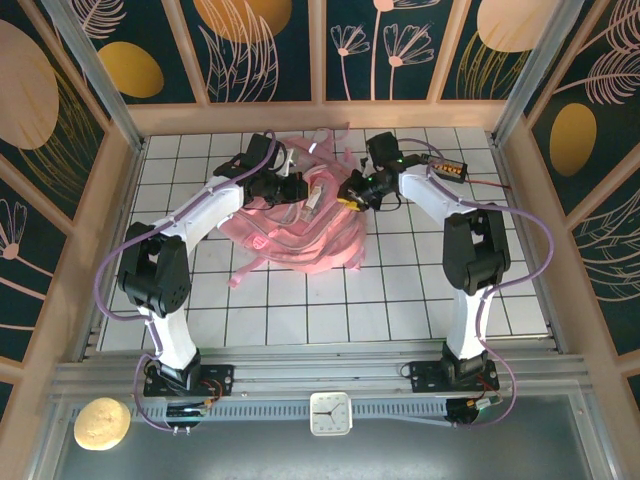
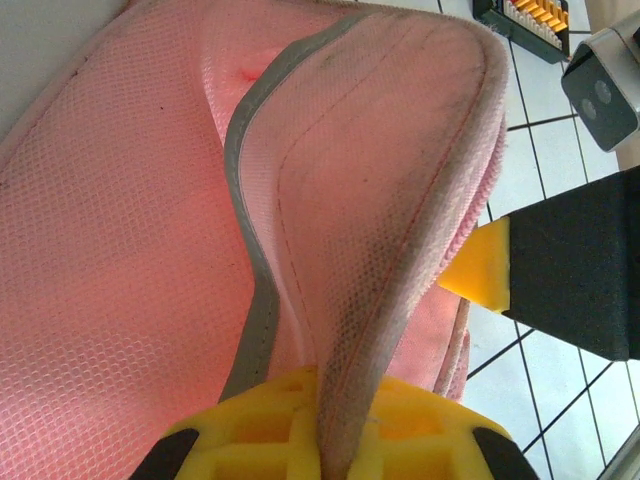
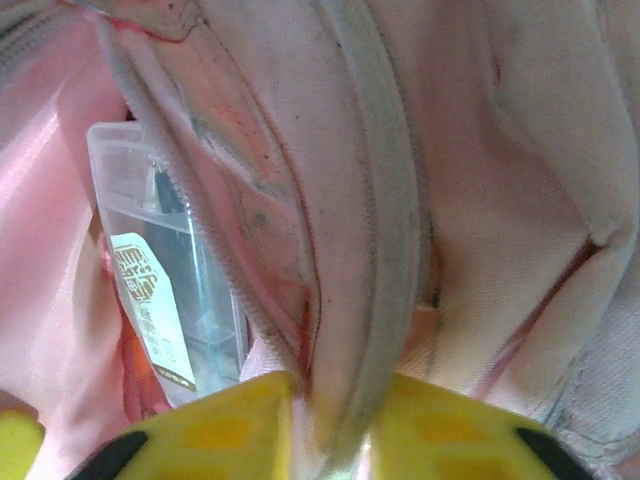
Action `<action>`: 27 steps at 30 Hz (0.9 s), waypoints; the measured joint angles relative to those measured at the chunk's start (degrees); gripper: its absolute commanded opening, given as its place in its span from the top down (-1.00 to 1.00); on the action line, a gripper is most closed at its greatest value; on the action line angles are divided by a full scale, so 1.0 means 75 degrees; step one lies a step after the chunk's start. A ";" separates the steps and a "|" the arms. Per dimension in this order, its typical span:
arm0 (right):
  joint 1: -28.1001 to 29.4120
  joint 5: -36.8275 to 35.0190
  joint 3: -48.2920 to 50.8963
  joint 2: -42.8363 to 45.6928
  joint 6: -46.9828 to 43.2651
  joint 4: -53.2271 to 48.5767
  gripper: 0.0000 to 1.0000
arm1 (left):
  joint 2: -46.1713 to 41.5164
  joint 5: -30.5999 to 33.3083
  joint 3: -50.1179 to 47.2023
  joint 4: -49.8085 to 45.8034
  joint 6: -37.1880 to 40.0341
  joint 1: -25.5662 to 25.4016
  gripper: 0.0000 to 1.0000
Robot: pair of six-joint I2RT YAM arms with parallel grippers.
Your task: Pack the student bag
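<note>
The white tiled table (image 1: 400, 300) carried the student bag (image 1: 300, 225), which lay crumpled on the far middle tiles between the two arms, its pink straps trailing toward the near side. The left gripper (image 2: 335, 425) was clenched on a padded, grey-trimmed mesh flap of the bag, with the flap's edge running down between the yellow fingers. The right gripper (image 3: 340, 415) was pinched on a pale seam ridge beside the bag's opening, the fabric pressed between its two yellow pads. Through that opening a clear plastic box (image 3: 170, 290) stood inside the bag, just beside the zip teeth. The box bore a white label (image 3: 150, 310) with a brown emblem and a brown band at its lower end; its lettering was too blurred to read. A small white clock (image 1: 330, 413) sat on the near ledge between the arm bases, its face too small to read.
</note>
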State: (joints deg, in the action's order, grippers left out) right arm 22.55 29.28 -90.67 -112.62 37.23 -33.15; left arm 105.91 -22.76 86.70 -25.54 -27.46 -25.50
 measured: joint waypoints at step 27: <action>-0.0166 0.0029 -0.0032 0.0023 0.0125 0.0154 1.00 | -0.2028 -0.0519 -0.3628 0.1259 -0.2139 0.1714 -0.47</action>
State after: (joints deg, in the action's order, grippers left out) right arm 21.30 29.50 -90.91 -112.44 38.17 -31.99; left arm 90.70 -26.65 59.48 -16.10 -43.51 -12.64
